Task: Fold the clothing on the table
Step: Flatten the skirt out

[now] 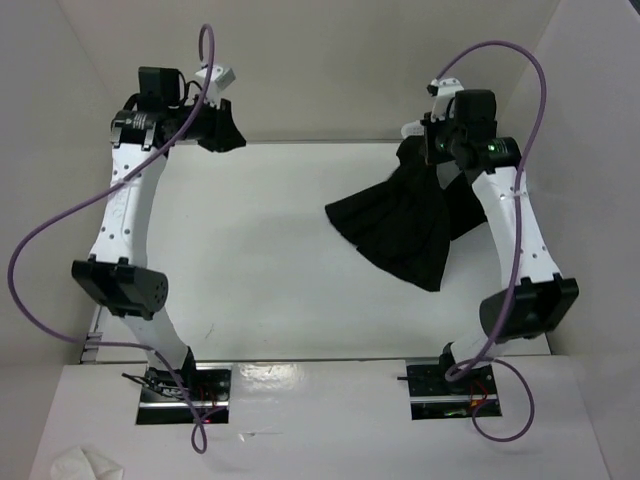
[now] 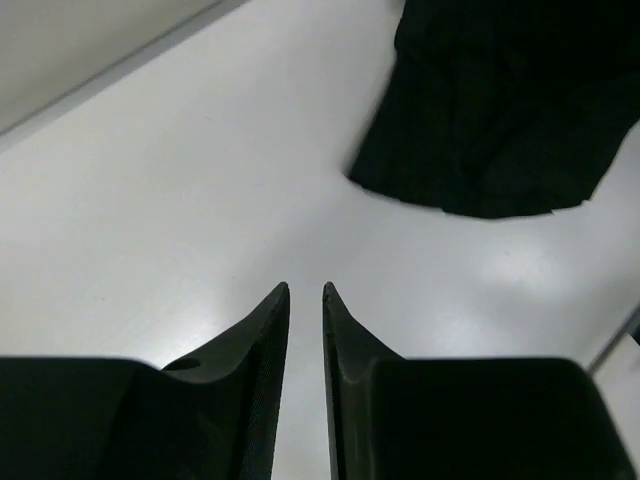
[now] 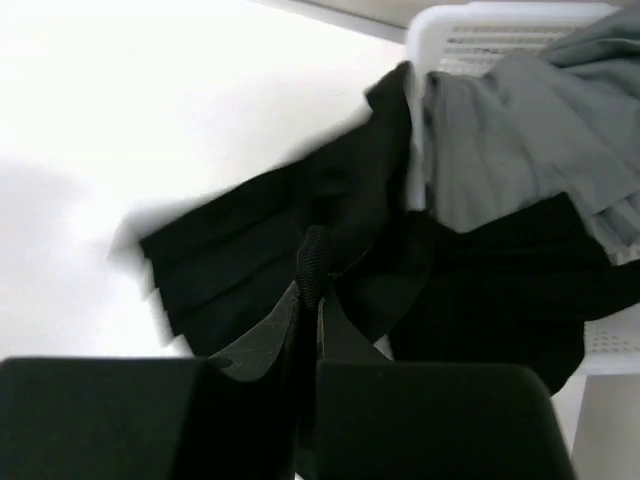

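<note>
Where the white walls point(image 1: 300, 70) close in, the big white table point(image 1: 270, 250) lies flat. The black pleated skirt point(image 1: 395, 230) is on its far right part. The skirt's wide hem fans out on the table toward the middle. Its narrow top is held up under the right arm point(image 1: 510, 215). In the right wrist view, a white mesh basket point(image 3: 500, 25) sits just beside the skirt. A grey cloth point(image 3: 520, 130) spills over the basket, and a plain black cloth point(image 3: 500, 300) touches the grey one. The right gripper point(image 3: 312, 285) is closed tight and pinches a fold of the skirt between its tips. The left gripper point(image 2: 306, 292) is over the far left of the table, well apart from the skirt. Its fingers point(image 2: 265, 330) have a thin gap and hold nothing.
</note>
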Motion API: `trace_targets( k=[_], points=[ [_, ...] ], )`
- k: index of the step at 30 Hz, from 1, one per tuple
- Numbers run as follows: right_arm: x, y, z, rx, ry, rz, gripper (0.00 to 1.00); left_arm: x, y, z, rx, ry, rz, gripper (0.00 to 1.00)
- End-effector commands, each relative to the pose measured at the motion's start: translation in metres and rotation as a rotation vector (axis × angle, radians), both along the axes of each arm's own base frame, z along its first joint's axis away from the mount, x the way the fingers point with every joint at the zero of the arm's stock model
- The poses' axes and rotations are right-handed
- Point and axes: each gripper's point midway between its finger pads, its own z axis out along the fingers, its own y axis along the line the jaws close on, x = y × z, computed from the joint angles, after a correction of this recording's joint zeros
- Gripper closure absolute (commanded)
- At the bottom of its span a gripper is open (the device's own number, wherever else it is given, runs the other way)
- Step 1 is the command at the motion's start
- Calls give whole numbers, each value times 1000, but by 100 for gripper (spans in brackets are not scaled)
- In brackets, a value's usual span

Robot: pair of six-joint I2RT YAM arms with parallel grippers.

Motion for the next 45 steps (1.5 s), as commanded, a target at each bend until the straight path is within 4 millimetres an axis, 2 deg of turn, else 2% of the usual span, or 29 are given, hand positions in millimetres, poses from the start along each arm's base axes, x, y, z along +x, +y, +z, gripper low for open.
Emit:
trace_targets(
  k=[1, 2, 3, 5, 6, 8, 13, 14, 17, 19, 20, 22, 23, 25, 27, 28, 30, 31, 32, 33, 34, 35, 36, 39, 40, 41, 43, 44, 45],
  points=[
    [-25, 27, -25, 43, 53, 146, 100, -23, -16, -36, -27, 104, -97, 73],
    [-27, 30, -26, 53, 51, 161, 100, -34, -19, -59, -45, 178, -104, 72],
    [-32, 30, -34, 52, 71, 161, 100, -39, -22, -69, -61, 204, -123, 72],
    [-35, 33, -39, 65, 90, 180, 100, -49, -29, -81, -107, 237, -160, 71],
    [-36, 36, -38, 75, 91, 195, 100, -54, -29, -97, -107, 280, -157, 71],
    [-40, 40, -40, 87, 105, 212, 100, -57, -27, -103, -101, 294, -150, 66],
    [-51, 56, -33, 143, 120, 310, 100, -62, -28, -106, -102, 302, -161, 25],
    [-53, 60, -32, 155, 121, 327, 100, -64, -29, -109, -109, 313, -167, 19],
    [-61, 75, -32, 186, 142, 411, 100, -65, -30, -115, -112, 314, -180, 11],
    [-69, 86, -36, 202, 172, 461, 100, -68, -31, -123, -115, 327, -193, 11],
    [-66, 92, -37, 200, 181, 485, 100, -69, -32, -122, -124, 327, -201, 9],
    [-75, 113, -35, 198, 195, 566, 100, -71, -34, -125, -130, 332, -215, 9],
    [-74, 120, -41, 186, 210, 593, 100, -74, -35, -127, -133, 336, -229, 9],
    [-82, 142, -39, 181, 222, 663, 100, -78, -35, -123, -136, 320, -241, 9],
    [-84, 161, -46, 169, 239, 725, 100, -80, -36, -126, -142, 314, -248, 9],
    [-92, 179, -45, 147, 246, 762, 100, -83, -36, -126, -142, 314, -248, 9],
    [-97, 200, -56, 127, 277, 812, 100, -82, -32, -135, -120, 324, -226, 9],
    [-104, 216, -52, 116, 266, 858, 100, -80, -31, -133, -115, 311, -214, 9],
    [-105, 224, -57, 120, 290, 877, 100, -79, -26, -137, -110, 321, -198, 8],
    [-105, 230, -56, 119, 283, 890, 100, -82, -26, -136, -109, 319, -198, 8],
    [-106, 237, -45, 131, 263, 914, 100, -80, -23, -132, -115, 307, -185, 8],
    [-113, 245, -41, 149, 271, 949, 100, -80, -17, -136, -118, 316, -169, 8],
    [-112, 249, -38, 157, 260, 970, 100, -77, -14, -130, -124, 299, -156, 8],
    [-136, 263, -19, 199, 244, 1092, 100, -77, -2, -131, -145, 294, -122, 7],
    [-137, 265, -12, 203, 221, 1109, 100, -79, -4, -126, -157, 291, -125, 7],
    [-137, 263, -14, 195, 230, 1100, 100, -77, 1, -130, -159, 291, -111, 7],
    [-115, 256, -16, 127, 185, 994, 100, -78, 3, -129, -183, 297, -111, 7],
    [-103, 254, -23, 102, 168, 947, 100, -76, 3, -129, -183, 288, -112, 7],
    [-89, 243, -27, 73, 155, 875, 100, -76, 3, -129, -183, 288, -112, 7]
  ],
)
